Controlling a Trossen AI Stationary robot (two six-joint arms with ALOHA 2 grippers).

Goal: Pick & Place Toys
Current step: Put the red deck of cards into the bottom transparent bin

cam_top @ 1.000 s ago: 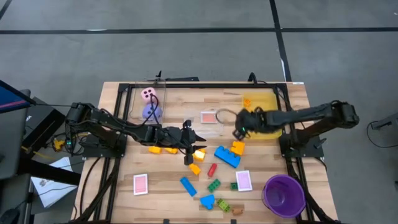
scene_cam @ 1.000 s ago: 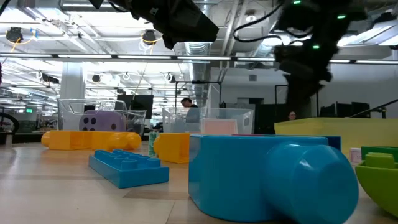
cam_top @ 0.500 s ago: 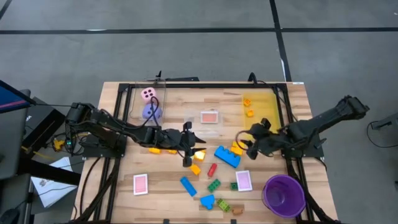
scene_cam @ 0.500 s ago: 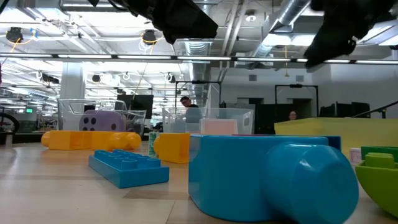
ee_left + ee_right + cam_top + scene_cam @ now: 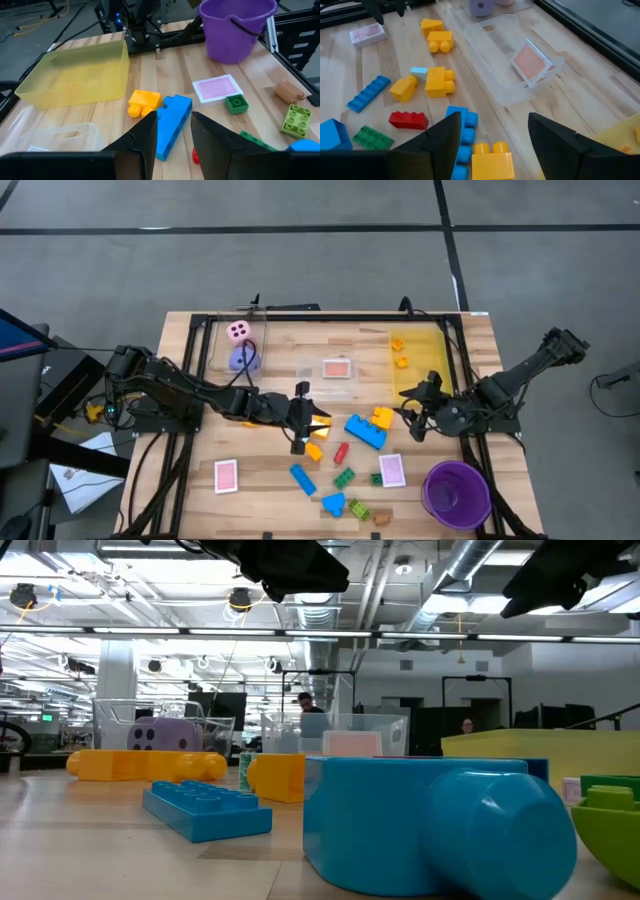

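Toy bricks lie loose on the table's middle and near half: a long blue brick (image 5: 365,430), a yellow one (image 5: 382,417), a red one (image 5: 341,453) and green ones (image 5: 344,477). Two pink-backed cards (image 5: 227,475) (image 5: 391,469) lie flat near the front. A pink die (image 5: 239,331) and a purple die (image 5: 243,358) sit at the far left. My left gripper (image 5: 305,420) hangs open above the table's middle, and the blue brick (image 5: 172,125) shows beyond its fingers. My right gripper (image 5: 412,418) hangs open beside the yellow bin (image 5: 418,365), holding nothing.
The yellow bin holds two small orange bricks (image 5: 398,343). A clear bin (image 5: 510,65) at the far middle holds a pink card (image 5: 532,62). A purple cup (image 5: 456,492) stands at the near right corner. A dark frame rail (image 5: 330,317) runs along the far edge.
My right gripper has drawn back from the yellow bin's left side toward the table's right and near edges, rising and turning as it went. Its fingers stay open and hold nothing. My left gripper has rolled a little where it hangs.
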